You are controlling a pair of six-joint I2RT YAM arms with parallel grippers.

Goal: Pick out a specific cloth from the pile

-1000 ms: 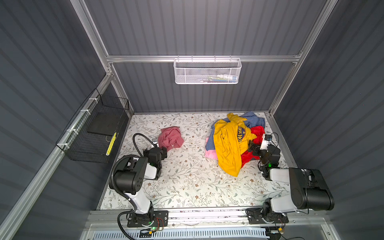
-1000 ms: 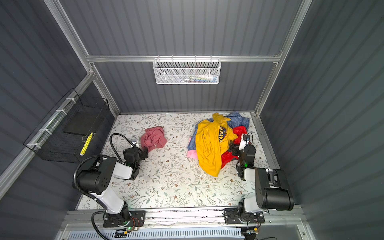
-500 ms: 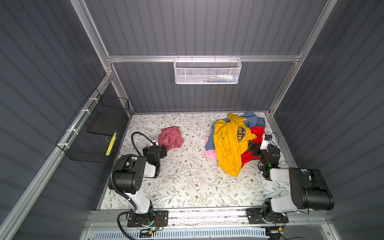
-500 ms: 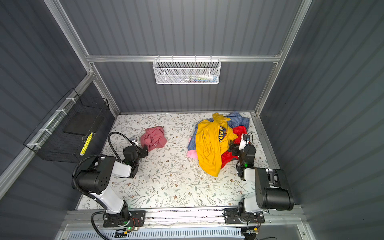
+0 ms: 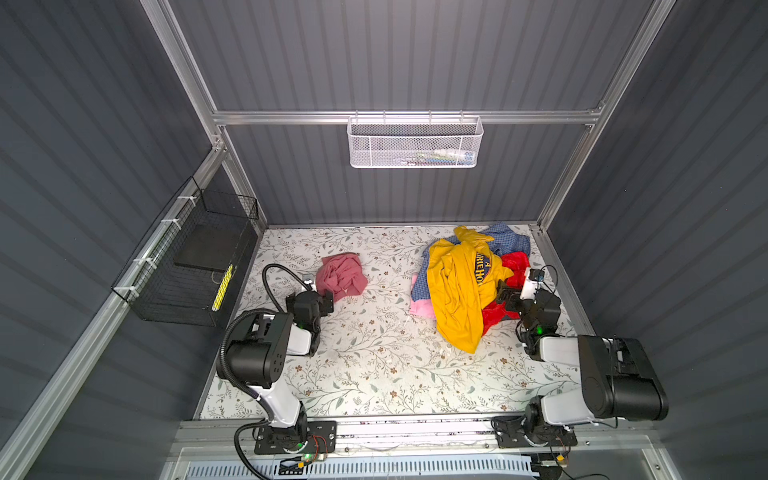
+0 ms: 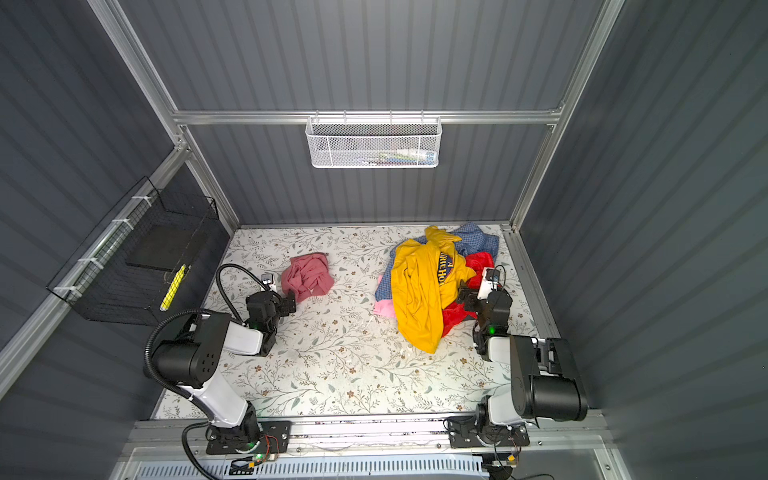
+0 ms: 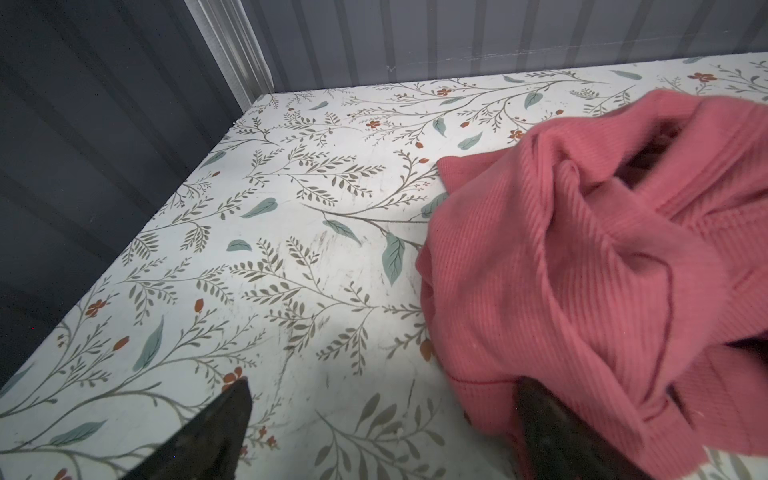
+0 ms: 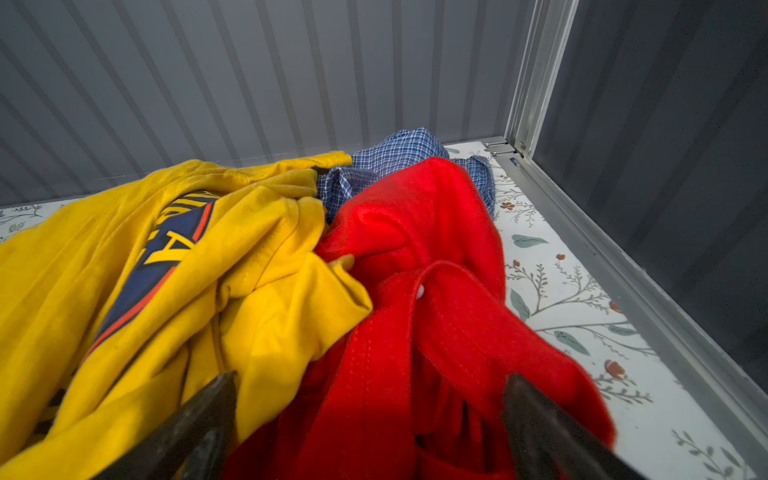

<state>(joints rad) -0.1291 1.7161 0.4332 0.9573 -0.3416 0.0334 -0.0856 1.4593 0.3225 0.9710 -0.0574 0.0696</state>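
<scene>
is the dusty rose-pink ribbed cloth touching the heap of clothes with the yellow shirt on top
Apart. In both top views bare floral tabletop lies between the dusty rose-pink ribbed cloth and the pile of clothes, with no fabric bridging the gap.

Cloth (image 5: 341,276): dusty rose-pink, ribbed, unprinted. Lies crumpled in a loose mound on the surface (image 5: 374,353), just ahead of the left gripper (image 7: 384,384), near edge touching one finger (image 7: 552,428), well apart from the pile (image 5: 465,286).

Pile: sits heaped right before the right gripper (image 8: 372,377). Yellow shirt (image 8: 257,291) with navy lettering draped on top, red piece (image 8: 415,332) nearest, blue checked shirt (image 8: 399,149) farthest.
</scene>
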